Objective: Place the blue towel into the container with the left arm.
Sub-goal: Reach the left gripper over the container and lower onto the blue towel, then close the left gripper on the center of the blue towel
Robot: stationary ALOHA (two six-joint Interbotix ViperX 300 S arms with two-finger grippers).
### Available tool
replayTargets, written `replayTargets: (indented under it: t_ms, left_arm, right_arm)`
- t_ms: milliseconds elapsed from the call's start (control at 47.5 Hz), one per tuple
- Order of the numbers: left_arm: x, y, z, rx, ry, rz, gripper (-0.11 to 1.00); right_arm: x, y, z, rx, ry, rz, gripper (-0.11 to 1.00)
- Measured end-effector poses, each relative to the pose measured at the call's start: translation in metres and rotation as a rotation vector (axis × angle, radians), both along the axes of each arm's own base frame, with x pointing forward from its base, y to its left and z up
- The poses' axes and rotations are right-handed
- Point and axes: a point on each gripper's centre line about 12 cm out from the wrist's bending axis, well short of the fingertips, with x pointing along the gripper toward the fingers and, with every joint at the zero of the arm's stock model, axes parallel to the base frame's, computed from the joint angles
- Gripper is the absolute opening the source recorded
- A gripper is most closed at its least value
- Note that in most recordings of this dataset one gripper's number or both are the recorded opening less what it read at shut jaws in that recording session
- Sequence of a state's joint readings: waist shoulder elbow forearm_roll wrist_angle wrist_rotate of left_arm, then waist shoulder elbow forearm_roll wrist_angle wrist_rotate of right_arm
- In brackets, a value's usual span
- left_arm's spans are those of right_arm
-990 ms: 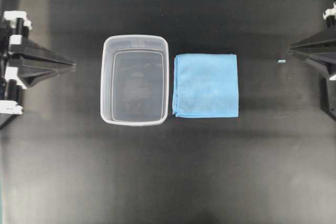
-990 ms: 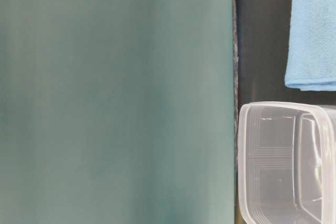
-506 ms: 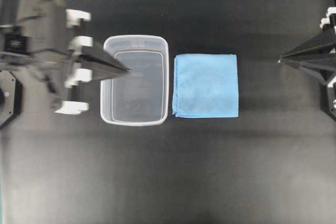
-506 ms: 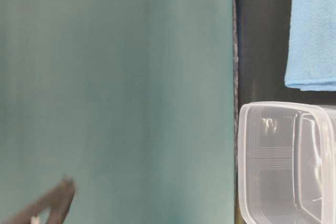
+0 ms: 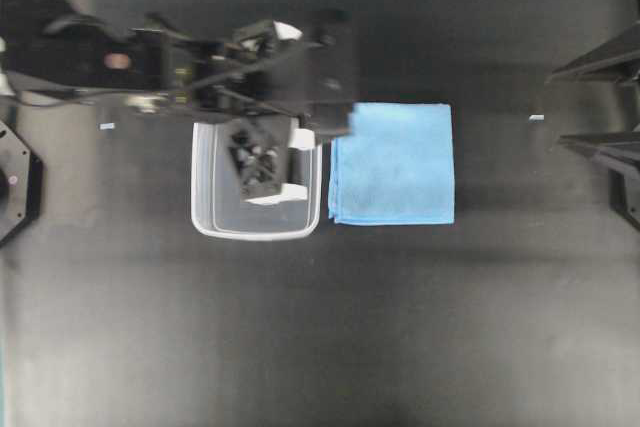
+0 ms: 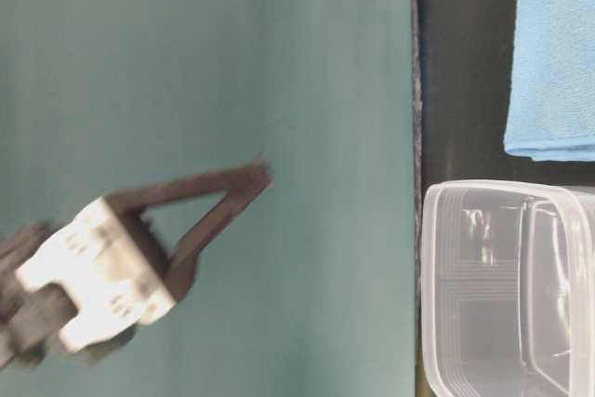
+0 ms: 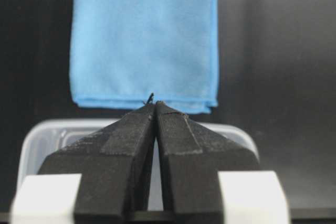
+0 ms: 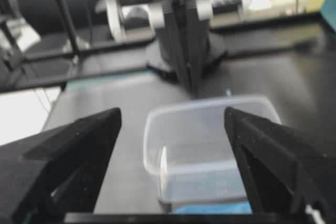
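Clear plastic container [image 5: 256,209] on the black table [image 5: 320,327], blue towel [image 5: 392,162] flat just beside it.
From the left wrist: left gripper [image 7: 154,103] pinched closed on nothing above the container's [image 7: 42,132] rim, towel [image 7: 144,35] beyond. The tub holds no objects. Far side, the right gripper [image 8: 172,124] spread wide, well apart.

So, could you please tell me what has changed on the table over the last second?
The left arm swung out from the left edge, over the tub, towards the towel. Its claw is shut and holds nothing. The right claw opened from shut and drew back a little. Towel and tub stayed where they were, side by side, the towel still flat and folded.
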State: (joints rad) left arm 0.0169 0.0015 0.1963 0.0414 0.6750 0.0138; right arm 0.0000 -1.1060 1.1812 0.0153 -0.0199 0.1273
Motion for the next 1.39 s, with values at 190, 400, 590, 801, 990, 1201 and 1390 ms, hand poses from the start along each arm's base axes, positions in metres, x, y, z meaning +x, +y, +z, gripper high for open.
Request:
replayTargets:
  t_ms: [190,400,590,801,990,1201,1390]
  left_arm:
    - [0.035,0.006,-0.032,0.021,0.075,-0.016,0.66]
    - [0.072,0.008,-0.069,0.022,0.153,-0.020,0.91]
    - [0.099,0.006,-0.101,0.023,0.190,-0.025,0.90]
    - [0.111,0.001,-0.143,0.020,0.265,-0.036,0.90]
    - [0.111,0.004,-0.169,0.019,0.313,-0.030,0.90]
    - [0.113,0.003,-0.171,0.014,0.314,-0.023,0.88]
    - [0.112,0.001,-0.172,0.014,0.325,-0.026,0.64]
  right_arm:
    - [-0.006,0.000,0.007,-0.005,-0.038,0.002,0.76]
    - [-0.007,0.000,0.008,-0.005,-0.044,0.002,0.76]
    - [-0.009,0.000,0.010,-0.005,-0.058,0.000,0.76]
    - [-0.012,0.000,0.013,-0.005,-0.074,0.002,0.76]
    - [-0.013,0.000,0.014,-0.006,-0.080,0.002,0.76]
    - [-0.013,0.000,0.014,-0.005,-0.083,0.000,0.76]
    - [-0.013,0.000,0.015,-0.005,-0.083,0.002,0.76]
